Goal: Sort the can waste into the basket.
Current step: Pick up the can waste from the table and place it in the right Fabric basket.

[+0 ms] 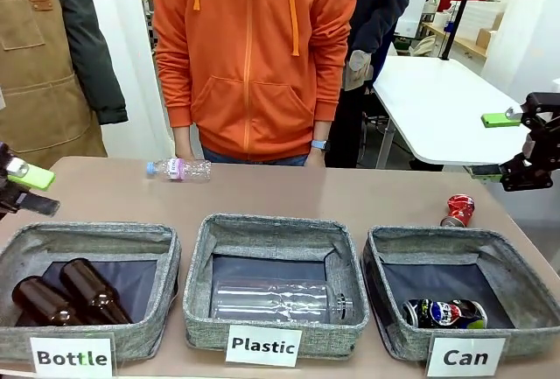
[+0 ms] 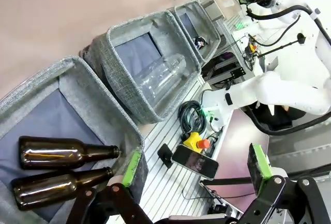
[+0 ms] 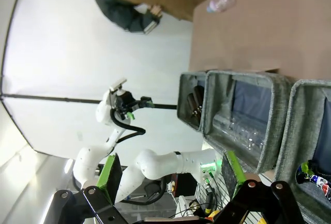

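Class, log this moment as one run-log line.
left gripper open, empty | right gripper open, empty | red can on table beyond Can basket | printed can inside basket

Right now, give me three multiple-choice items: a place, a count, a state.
1. Where is the red can relative to the Can basket? A inside it; B on the table behind it; C in a gripper.
2. How many brown bottles lie in the Bottle bin? A one; B two; C three.
3. The right gripper is: A open and empty; B shut on a can; C shut on a bottle.
Answers: 1 B, it stands beyond the basket's far wall. 2 B, two lie side by side. 3 A, its pads stand apart.
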Controlling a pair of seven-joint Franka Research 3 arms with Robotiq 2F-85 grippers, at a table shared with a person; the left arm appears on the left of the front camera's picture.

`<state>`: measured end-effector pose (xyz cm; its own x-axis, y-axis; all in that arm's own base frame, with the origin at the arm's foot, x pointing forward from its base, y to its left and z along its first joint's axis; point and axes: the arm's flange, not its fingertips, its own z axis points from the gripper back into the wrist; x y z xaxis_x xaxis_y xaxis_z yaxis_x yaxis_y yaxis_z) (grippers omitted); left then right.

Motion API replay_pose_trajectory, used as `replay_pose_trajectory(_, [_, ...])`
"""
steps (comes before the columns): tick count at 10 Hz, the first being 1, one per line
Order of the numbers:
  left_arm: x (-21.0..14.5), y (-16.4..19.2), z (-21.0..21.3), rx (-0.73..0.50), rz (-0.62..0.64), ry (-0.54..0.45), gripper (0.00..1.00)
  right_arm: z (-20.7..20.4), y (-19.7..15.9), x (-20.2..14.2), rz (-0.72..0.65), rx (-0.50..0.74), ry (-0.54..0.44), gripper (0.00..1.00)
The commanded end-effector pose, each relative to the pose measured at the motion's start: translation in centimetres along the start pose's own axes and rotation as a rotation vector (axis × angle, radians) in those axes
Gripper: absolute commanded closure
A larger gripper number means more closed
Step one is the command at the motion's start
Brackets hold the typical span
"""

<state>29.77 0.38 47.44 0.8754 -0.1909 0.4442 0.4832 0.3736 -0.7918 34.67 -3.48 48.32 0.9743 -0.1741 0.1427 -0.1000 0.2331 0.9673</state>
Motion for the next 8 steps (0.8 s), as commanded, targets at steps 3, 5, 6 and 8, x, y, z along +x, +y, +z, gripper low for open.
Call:
replay_pose_trajectory(3, [-0.3, 0.0, 0.1, -0.011, 0.011, 0.000, 0.00, 0.0, 0.0, 0.0, 0.000, 0.000, 0.000, 0.00])
replay_pose_trajectory(5, [-0.3, 0.0, 0.1, -0.011, 0.011, 0.000, 0.00, -1.5, 0.2, 1.8, 0.126, -0.383, 0.010, 0.00])
replay_pose_trajectory(6, [-0.3, 0.0, 0.1, -0.011, 0.011, 0.000, 0.00, -1.8, 0.0, 3.5, 0.130, -0.729, -0.121, 0.00])
replay_pose_trajectory(8, [-0.3, 0.0, 0.1, -0.011, 0.011, 0.000, 0.00, -0.9, -0.4, 6.3, 0.010, -1.121, -0.222, 0.00])
